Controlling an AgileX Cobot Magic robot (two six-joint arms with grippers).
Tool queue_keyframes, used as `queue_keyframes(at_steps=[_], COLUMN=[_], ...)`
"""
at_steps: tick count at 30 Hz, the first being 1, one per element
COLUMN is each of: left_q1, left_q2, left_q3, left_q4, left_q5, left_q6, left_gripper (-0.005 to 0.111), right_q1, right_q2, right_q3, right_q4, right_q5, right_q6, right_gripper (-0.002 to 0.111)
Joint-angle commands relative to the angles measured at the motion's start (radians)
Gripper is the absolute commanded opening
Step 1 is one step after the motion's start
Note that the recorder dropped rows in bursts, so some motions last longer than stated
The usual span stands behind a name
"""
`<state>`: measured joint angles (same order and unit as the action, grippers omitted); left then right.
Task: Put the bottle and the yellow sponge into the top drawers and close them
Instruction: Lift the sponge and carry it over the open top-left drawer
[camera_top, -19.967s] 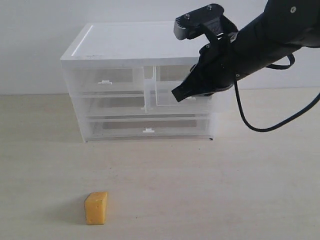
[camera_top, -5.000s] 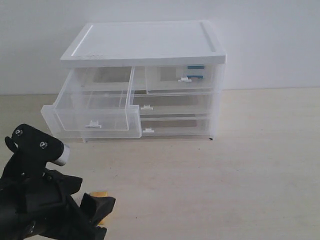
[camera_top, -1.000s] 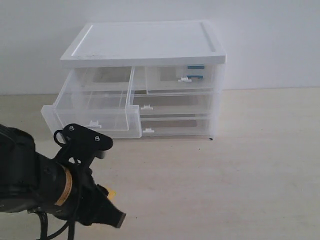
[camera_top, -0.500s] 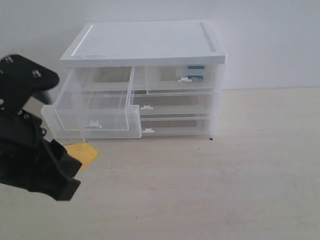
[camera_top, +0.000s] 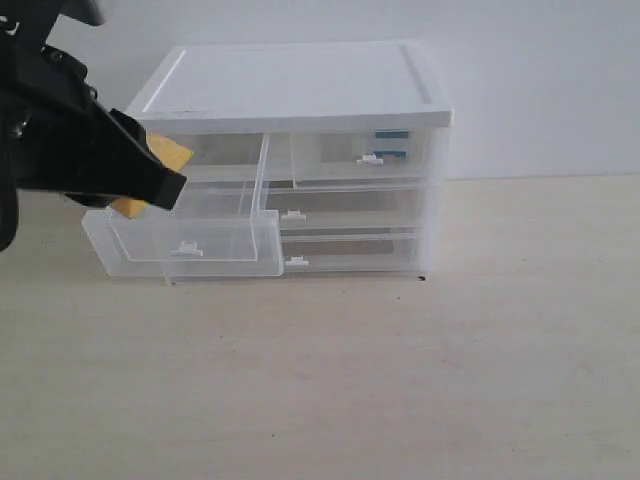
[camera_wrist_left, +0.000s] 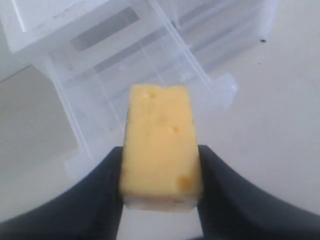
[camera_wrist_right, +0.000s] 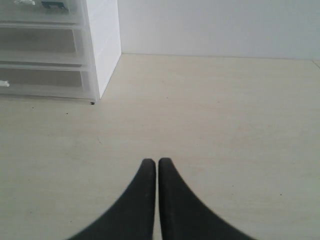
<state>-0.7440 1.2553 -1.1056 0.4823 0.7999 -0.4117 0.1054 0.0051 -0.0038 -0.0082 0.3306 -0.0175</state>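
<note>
left jaws grip the yellow sponge (camera_wrist_left: 159, 145), long axis lying across the fingers. it hangs above the left edge of the open top-left drawer (camera_top: 185, 243); i'd go inward, then down. right jaws shut, empty.

The left arm (camera_top: 70, 140) fills the upper left of the exterior view, black, its tip slanting down toward the right. The left jaws stand partly apart, their two black fingers (camera_wrist_left: 97, 200) pressed against opposite sides of the yellow sponge (camera_wrist_left: 160, 145), which is held in the air. The right jaws are pressed together, fingers (camera_wrist_right: 147, 185) touching, at the bottom centre of the right wrist view.
</note>
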Motion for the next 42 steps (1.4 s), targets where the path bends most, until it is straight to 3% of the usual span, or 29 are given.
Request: queue_keyframes(at_steps=[1,6,11,24,29,37,39,42], left_q1=[0.077,0.142,0.165,0.205,0.205,0.205,0.205,0.205], left_q2=[0.085,0.162,0.254,0.391,0.417,0.461,0.461,0.461], left_q3=[-0.054,-0.058,-0.058,-0.058,-0.068,-0.075,-0.075,-0.075], left_q4=[0.023,0.023,0.034,0.096,0.212,0.239,0.244,0.244], left_q5=[-0.053,-0.183,-0.275,-0.389,-0.411,-0.423,-0.433,-0.437], left_q6=[-0.022,-0.068,-0.1,-0.326,-0.492,-0.538,-0.544,-0.544], left_gripper=[0.004,0.004,0.004,0.004,0.004,0.004,0.007,0.021], right_q1=[-0.003,-0.003,-0.003,-0.003,-0.003,-0.003,-0.003,-0.003], right_q2=[-0.005,-0.005,-0.005,-0.005,-0.005,-0.005,-0.005,-0.005], right_q3=[0.004,0.004,0.004,0.004,0.004,0.004,0.004,0.004], right_q4=[-0.002,-0.002,-0.002,-0.002,-0.002,-0.002,-0.002,-0.002], right_q5=[-0.009,-0.009,-0.009,-0.009,-0.009,-0.009,-0.009,-0.009], right_q6=[-0.003,-0.003,-0.003,-0.003,-0.003,-0.003,-0.003,-0.003], right_gripper=[0.0,0.0,0.0,0.0,0.0,0.0,0.0,0.0])
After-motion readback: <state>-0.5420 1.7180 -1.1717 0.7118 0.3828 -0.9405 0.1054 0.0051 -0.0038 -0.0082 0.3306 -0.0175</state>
